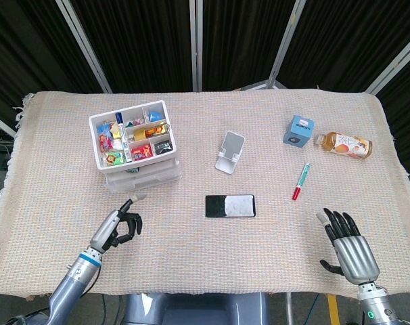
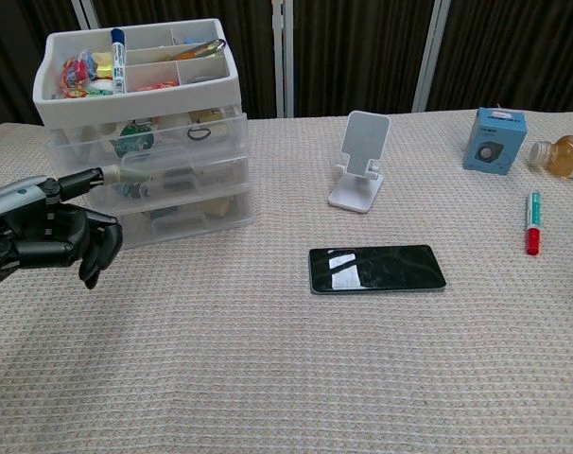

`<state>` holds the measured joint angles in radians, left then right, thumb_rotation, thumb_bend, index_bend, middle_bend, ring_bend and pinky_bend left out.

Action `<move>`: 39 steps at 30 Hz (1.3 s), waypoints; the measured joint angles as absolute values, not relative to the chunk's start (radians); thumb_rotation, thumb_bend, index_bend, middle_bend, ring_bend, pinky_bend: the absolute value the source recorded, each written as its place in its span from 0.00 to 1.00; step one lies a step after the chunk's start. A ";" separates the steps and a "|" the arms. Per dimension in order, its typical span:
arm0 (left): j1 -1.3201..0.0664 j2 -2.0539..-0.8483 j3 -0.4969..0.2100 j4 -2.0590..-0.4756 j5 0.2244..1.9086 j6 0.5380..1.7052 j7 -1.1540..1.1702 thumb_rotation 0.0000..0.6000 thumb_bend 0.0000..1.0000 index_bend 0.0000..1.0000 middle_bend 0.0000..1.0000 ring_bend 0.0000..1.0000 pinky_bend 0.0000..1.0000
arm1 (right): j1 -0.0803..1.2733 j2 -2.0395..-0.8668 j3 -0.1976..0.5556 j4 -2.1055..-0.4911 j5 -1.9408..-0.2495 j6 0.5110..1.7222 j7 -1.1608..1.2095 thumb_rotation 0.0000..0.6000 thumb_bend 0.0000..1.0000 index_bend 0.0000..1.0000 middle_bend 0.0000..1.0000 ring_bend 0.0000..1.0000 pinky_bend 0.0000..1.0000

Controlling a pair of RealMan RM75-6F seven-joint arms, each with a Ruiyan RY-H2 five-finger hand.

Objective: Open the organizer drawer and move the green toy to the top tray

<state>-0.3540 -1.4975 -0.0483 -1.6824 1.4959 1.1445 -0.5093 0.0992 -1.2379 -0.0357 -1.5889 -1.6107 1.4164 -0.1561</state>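
Observation:
The white organizer (image 1: 107,166) (image 2: 220,90) stands at the left, its top tray full of small items and its clear drawers pushed in. A green toy (image 2: 131,139) shows through the front of the uppermost drawer. My left hand (image 1: 117,227) (image 2: 43,236) hovers in front of the organizer, apart from it, with one finger pointing at the drawers and the others curled in on nothing. Near the front right edge my right hand (image 1: 350,247) has its fingers spread and holds nothing; the chest view does not show it.
A black phone (image 1: 230,206) (image 2: 376,269) lies mid-table, with a white phone stand (image 1: 230,152) (image 2: 362,161) behind it. A red-and-green marker (image 1: 300,181) (image 2: 532,222), a blue box (image 1: 298,130) (image 2: 494,139) and a lying bottle (image 1: 346,144) (image 2: 563,154) are at the right.

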 measured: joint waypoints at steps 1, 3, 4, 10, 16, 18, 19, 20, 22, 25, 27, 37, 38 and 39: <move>-0.348 -1.488 -0.039 -1.686 1.511 1.159 -0.481 1.00 0.95 0.06 0.65 0.66 0.59 | 0.099 -1.239 -0.036 -1.589 -1.611 1.416 -0.159 1.00 0.02 0.00 0.00 0.00 0.00; -0.336 -1.463 -0.021 -1.695 1.544 1.191 -0.416 1.00 0.94 0.03 0.65 0.66 0.59 | 0.099 -1.241 -0.037 -1.590 -1.614 1.416 -0.165 1.00 0.02 0.00 0.00 0.00 0.00; -0.332 -1.451 -0.013 -1.699 1.558 1.204 -0.389 1.00 0.94 0.01 0.65 0.66 0.59 | 0.099 -1.242 -0.038 -1.591 -1.615 1.417 -0.167 1.00 0.02 0.00 0.00 0.00 0.00; -0.308 -1.363 0.015 -1.737 1.606 1.260 -0.217 1.00 0.94 0.00 0.65 0.66 0.59 | 0.100 -1.247 -0.038 -1.589 -1.610 1.411 -0.176 1.00 0.02 0.00 0.00 0.00 0.00; -0.293 -1.281 0.004 -1.814 1.573 1.285 -0.005 1.00 0.94 0.00 0.65 0.67 0.59 | 0.101 -1.253 -0.040 -1.585 -1.612 1.406 -0.185 1.00 0.02 0.00 0.00 0.00 0.00; -0.294 -1.250 -0.011 -1.853 1.531 1.282 0.063 1.00 0.94 0.00 0.66 0.67 0.59 | 0.102 -1.254 -0.040 -1.585 -1.610 1.404 -0.186 1.00 0.02 0.00 0.00 0.00 0.00; -0.296 -1.240 -0.019 -1.865 1.512 1.280 0.091 1.00 0.94 0.00 0.66 0.67 0.59 | 0.103 -1.255 -0.040 -1.584 -1.609 1.402 -0.187 1.00 0.02 0.00 0.00 0.00 0.00; -0.301 -1.229 -0.031 -1.880 1.484 1.274 0.127 1.00 0.94 0.00 0.66 0.67 0.59 | 0.103 -1.256 -0.040 -1.584 -1.608 1.400 -0.189 1.00 0.02 0.00 0.00 0.00 0.00; -0.311 -1.218 -0.049 -1.901 1.436 1.260 0.173 1.00 0.94 0.00 0.66 0.67 0.59 | 0.104 -1.258 -0.041 -1.582 -1.608 1.397 -0.193 1.00 0.02 0.00 0.00 0.00 0.00; -0.332 -1.207 -0.078 -1.930 1.353 1.230 0.220 1.00 0.94 0.00 0.66 0.67 0.60 | 0.104 -1.260 -0.043 -1.580 -1.610 1.397 -0.195 1.00 0.02 0.00 0.00 0.00 0.00; -0.349 -1.203 -0.096 -1.945 1.301 1.209 0.244 1.00 0.94 0.00 0.66 0.67 0.60 | 0.104 -1.260 -0.044 -1.579 -1.609 1.395 -0.194 1.00 0.02 0.00 0.00 0.00 0.00; -0.419 -1.207 -0.131 -1.969 1.158 1.131 0.317 1.00 0.94 0.00 0.66 0.67 0.60 | 0.105 -1.263 -0.048 -1.577 -1.612 1.392 -0.197 1.00 0.02 0.00 0.00 0.00 0.00; -0.424 -1.211 -0.131 -1.969 1.148 1.127 0.323 1.00 0.94 0.00 0.66 0.67 0.60 | 0.105 -1.264 -0.048 -1.577 -1.612 1.391 -0.198 1.00 0.02 0.00 0.00 0.00 0.00; -0.428 -1.213 -0.131 -1.969 1.143 1.124 0.327 1.00 0.94 0.00 0.66 0.67 0.60 | 0.105 -1.264 -0.049 -1.576 -1.611 1.390 -0.198 1.00 0.02 0.00 0.00 0.00 0.00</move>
